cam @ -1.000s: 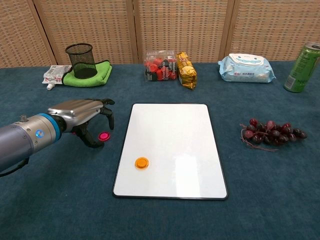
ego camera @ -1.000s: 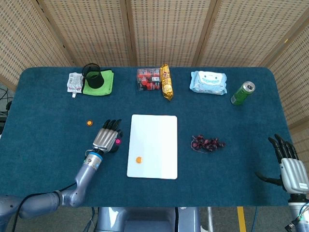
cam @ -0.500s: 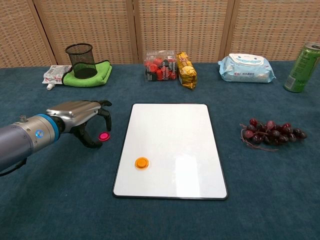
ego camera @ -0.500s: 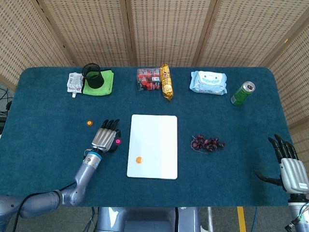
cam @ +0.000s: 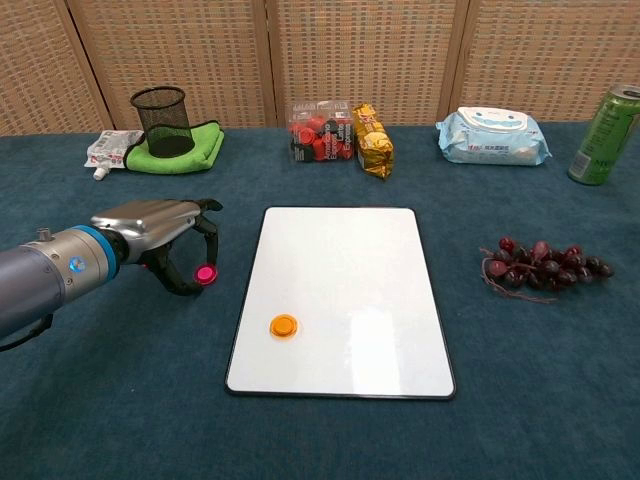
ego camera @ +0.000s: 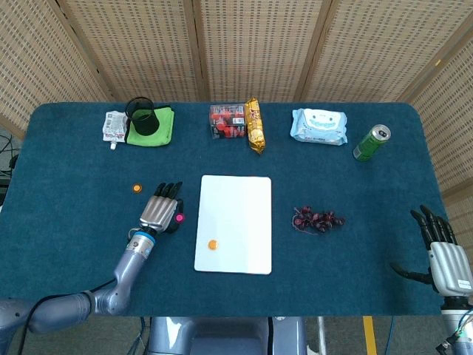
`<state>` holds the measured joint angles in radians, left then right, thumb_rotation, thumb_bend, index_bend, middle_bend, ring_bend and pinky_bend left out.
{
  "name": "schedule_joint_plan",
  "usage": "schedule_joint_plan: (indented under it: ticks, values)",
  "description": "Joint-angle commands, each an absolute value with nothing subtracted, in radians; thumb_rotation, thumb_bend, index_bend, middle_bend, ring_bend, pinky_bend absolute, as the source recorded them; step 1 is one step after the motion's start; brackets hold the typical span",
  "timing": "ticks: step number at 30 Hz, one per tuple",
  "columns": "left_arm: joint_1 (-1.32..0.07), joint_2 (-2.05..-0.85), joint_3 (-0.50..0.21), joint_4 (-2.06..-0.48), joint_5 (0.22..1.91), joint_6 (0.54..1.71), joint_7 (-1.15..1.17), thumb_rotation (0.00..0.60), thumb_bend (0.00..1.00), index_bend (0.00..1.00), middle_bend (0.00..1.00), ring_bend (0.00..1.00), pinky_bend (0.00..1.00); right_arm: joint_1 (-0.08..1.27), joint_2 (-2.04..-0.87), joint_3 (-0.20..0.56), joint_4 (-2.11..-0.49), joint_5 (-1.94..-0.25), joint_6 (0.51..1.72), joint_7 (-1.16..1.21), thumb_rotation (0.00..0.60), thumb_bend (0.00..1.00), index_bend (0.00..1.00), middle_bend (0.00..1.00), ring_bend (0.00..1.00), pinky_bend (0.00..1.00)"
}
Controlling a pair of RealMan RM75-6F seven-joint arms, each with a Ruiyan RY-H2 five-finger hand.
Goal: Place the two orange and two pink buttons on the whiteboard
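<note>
The left hand (cam: 160, 228) pinches a small round glossy pink button (cam: 205, 274) between its curled fingers, just left of the whiteboard (cam: 340, 250). One flat orange button (cam: 284, 325) lies on the board's near left part; another orange button (ego camera: 137, 188) sits on the cloth. The right hand (ego camera: 446, 259) rests with fingers apart, holding nothing.

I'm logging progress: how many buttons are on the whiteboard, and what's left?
One orange button lies on the whiteboard. The left hand pinches a pink button beside the board. The other orange button sits on the cloth to the left. A second pink button is partly visible beneath the left hand. The right hand idles.
</note>
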<state>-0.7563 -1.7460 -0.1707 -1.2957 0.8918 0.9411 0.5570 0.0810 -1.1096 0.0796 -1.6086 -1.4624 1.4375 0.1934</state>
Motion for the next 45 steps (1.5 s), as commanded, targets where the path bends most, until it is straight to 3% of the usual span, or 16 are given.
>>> schedule_joint_plan:
  ticks: [1,9,20,45]
  values:
    - [-0.759,-1.737,-0.175,-1.310,0.891,0.947,0.562,0.600,0.34,0.59,0.00,0.00,0.00,0.081,-1.109,0.080,-1.609,-1.463,1.438,0.195,0.600,0.07,0.00,0.00,0.00,0.00]
    - [-0.796,-1.718,-0.222,-1.378,0.853,0.937,0.571,0.600,0.33,0.59,0.00,0.00,0.00,0.081,-1.109,0.079,-1.610,-1.462,1.437,0.195,0.600,0.07,0.00,0.00,0.00,0.00]
    - [-0.891,-1.789,-0.269,-1.358,0.762,0.923,0.646,0.600,0.33,0.59,0.00,0.00,0.00,0.083,-1.106,0.080,-1.607,-1.459,1.430,0.205,0.600,0.06,0.00,0.00,0.00,0.00]
    - [-0.958,-1.862,-0.200,-1.505,0.734,0.965,0.712,0.600,0.31,0.59,0.00,0.00,0.00,0.085,-1.103,0.079,-1.610,-1.457,1.423,0.214,0.600,0.07,0.00,0.00,0.00,0.00]
